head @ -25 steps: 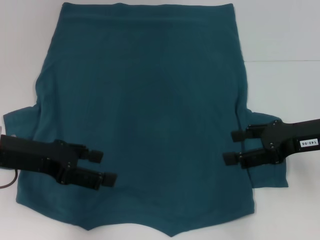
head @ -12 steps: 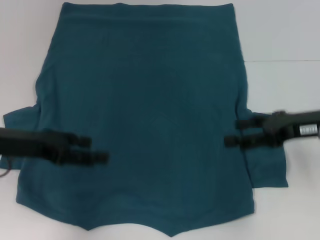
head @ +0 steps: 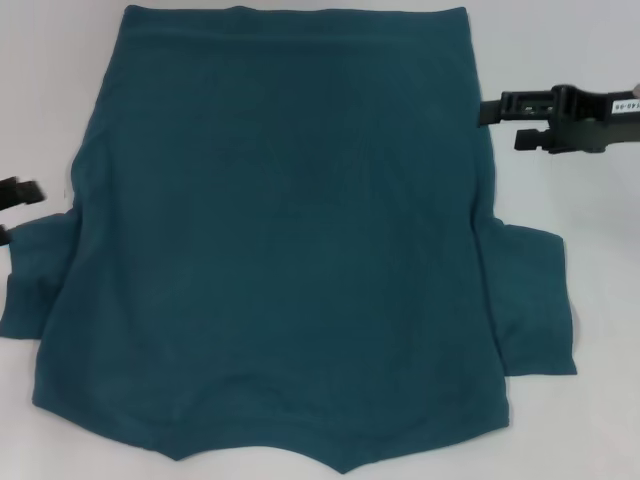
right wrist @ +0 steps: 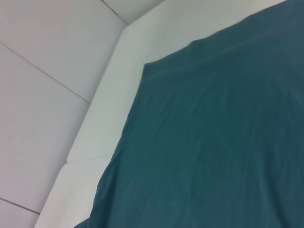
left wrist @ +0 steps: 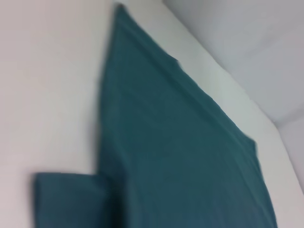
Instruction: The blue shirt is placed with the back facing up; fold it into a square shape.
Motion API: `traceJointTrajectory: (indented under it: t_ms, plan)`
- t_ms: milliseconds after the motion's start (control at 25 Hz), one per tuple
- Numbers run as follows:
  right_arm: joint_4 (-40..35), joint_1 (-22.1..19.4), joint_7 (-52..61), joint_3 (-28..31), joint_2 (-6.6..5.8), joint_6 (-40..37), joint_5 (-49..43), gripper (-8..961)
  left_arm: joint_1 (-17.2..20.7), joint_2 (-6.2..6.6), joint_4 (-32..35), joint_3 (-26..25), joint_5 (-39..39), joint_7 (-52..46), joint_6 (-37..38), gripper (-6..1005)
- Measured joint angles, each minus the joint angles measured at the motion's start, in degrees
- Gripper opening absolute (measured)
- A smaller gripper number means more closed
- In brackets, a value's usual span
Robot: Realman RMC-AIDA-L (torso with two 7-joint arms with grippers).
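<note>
The blue shirt (head: 290, 240) lies flat on the white table, plain side up, its straight hem at the far end and its short sleeves sticking out at both sides nearer to me. It also fills part of the left wrist view (left wrist: 180, 152) and the right wrist view (right wrist: 213, 142). My left gripper (head: 18, 212) is at the picture's left edge, beside the left sleeve, open and holding nothing. My right gripper (head: 505, 127) hovers at the shirt's far right edge, open and empty.
White table (head: 570, 60) surrounds the shirt on the left, right and far sides. In the wrist views the table's far rim (right wrist: 95, 137) meets pale wall panels (right wrist: 42, 95).
Both grippers have left the shirt's near half. The left one drew back to the left edge of the view; the right one moved out and up to the far right edge.
</note>
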Motion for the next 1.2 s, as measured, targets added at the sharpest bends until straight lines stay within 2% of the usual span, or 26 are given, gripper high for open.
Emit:
traceJointTrajectory:
  t_ms: [80,160,400,760,920,1200]
  plan:
    - [1.6,1.2,0.0,0.0,-1.06,0.1,-0.2,925,-0.1,0.77,-3.4,-3.1,1.3,0.1,-1.4,933]
    - [2.0,2.3,0.0,-0.1,-1.46,0.3,-0.5,925,-0.4,1.32,-5.7,-4.6,3.2,0.3,-2.6,933]
    - [1.9,2.8,0.0,-0.1,-1.54,0.3,-0.6,925,-0.5,1.29,-7.6,-4.5,4.8,0.7,-5.0,933]
    - [2.3,2.5,-0.1,-0.1,-1.59,0.4,-1.1,924,-1.5,1.26,-12.6,-3.8,4.9,10.2,-11.3,933]
    - [2.3,2.3,-0.1,-0.1,-1.61,0.4,-1.1,924,-1.2,0.87,-13.1,-3.6,4.9,12.4,-14.0,933]
    - [2.3,2.2,-0.2,-0.1,-1.63,0.4,-1.1,925,-1.2,0.82,-15.2,-3.5,5.3,13.4,-15.0,933]
